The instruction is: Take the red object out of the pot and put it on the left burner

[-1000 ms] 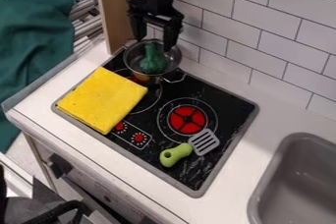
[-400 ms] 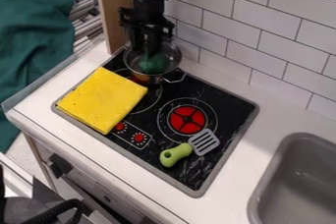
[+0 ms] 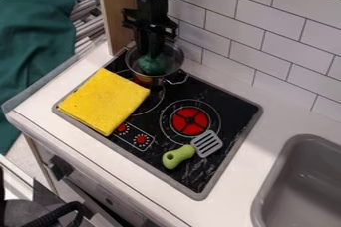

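The black gripper [image 3: 150, 53] hangs down into the metal pot [image 3: 178, 60] at the stove's back corner, its fingers close together around the upper part of a green object [image 3: 152, 65]. That object's rounded lower part shows below them, inside the pot; its narrow top is hidden. The thing in the pot looks green, not red. A left burner [image 3: 157, 102] shows as a thin ring, partly covered by a folded yellow cloth [image 3: 104, 101].
Right of the left burner is a red-centred burner [image 3: 190, 121]. A spatula with a green handle [image 3: 178, 157] lies near the stove's front right. A grey sink [image 3: 299, 186] is at the right, and a tiled wall [image 3: 279, 47] stands behind.
The gripper has come down into the pot, and its fingers, wide apart earlier, have closed on the green object's upper part. The pot, cloth and spatula have stayed in place.
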Available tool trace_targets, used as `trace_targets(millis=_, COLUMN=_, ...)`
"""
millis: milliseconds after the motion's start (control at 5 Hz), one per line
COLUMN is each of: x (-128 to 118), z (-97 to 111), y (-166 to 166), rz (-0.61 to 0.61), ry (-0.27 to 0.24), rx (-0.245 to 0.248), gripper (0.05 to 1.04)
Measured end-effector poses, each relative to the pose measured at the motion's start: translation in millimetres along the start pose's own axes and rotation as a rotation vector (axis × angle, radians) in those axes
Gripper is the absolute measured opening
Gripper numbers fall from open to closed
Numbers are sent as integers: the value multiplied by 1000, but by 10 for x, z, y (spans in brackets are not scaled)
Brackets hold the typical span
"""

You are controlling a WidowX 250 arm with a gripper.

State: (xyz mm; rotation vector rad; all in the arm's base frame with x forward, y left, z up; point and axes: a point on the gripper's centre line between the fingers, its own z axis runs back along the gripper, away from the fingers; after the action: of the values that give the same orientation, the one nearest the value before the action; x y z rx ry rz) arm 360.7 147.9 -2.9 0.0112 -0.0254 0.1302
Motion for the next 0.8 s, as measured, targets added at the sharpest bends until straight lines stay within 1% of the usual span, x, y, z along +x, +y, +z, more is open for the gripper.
trace_targets(millis=200, x=-67, z=18, y=-12, rz=5, ry=-9, rx=2, gripper=243)
trace_targets(millis=400, x=-177, z=319, y=27, rz=28, ry=-76, rx=19, gripper=243)
trace_targets(millis=600, x=-522, z=342, y=236, rz=100, ry=-82, rx=3, gripper=243)
trace_targets(millis=800, x=-853, z=367, y=508, rz=171, ry=-102, rx=-10, gripper=243)
